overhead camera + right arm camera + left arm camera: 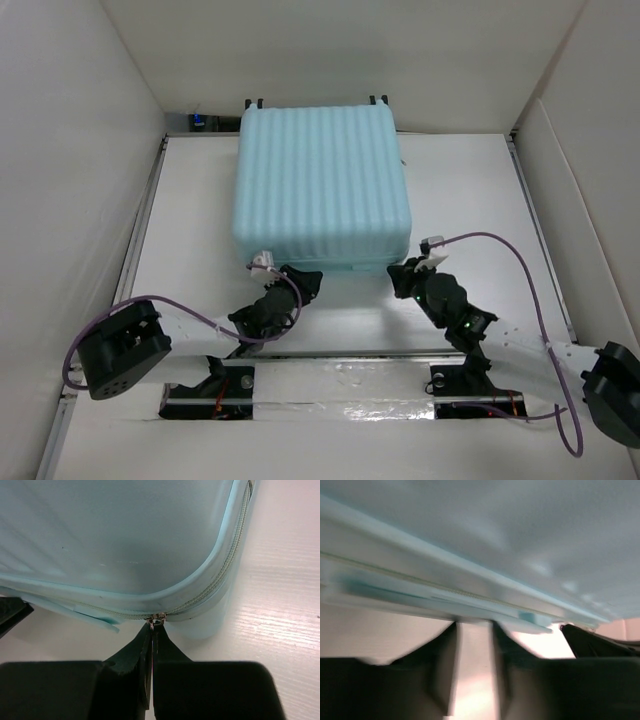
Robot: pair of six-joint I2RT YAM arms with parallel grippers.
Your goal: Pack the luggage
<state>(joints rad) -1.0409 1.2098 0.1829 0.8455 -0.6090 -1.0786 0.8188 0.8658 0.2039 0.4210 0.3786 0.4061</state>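
The luggage [320,185] lies flat and closed on the white table, ribbed pale aqua shell up, wheels at the far end. My right gripper [402,272] is at its near right corner. In the right wrist view the right gripper [152,626] is shut on the metal zipper pull [159,616], on the zipper line running round the luggage [115,540] corner. My left gripper [305,280] is at the near edge, left of the middle. The left wrist view is blurred. There the left gripper [474,625] has a gap between its fingers, tips just under the luggage [520,540] rim, nothing held.
White walls enclose the table [470,200] on the left, right and back. Purple cables loop off both arms. The other arm shows as a dark shape at the edge of each wrist view: the right arm [600,642] and the left arm [12,612].
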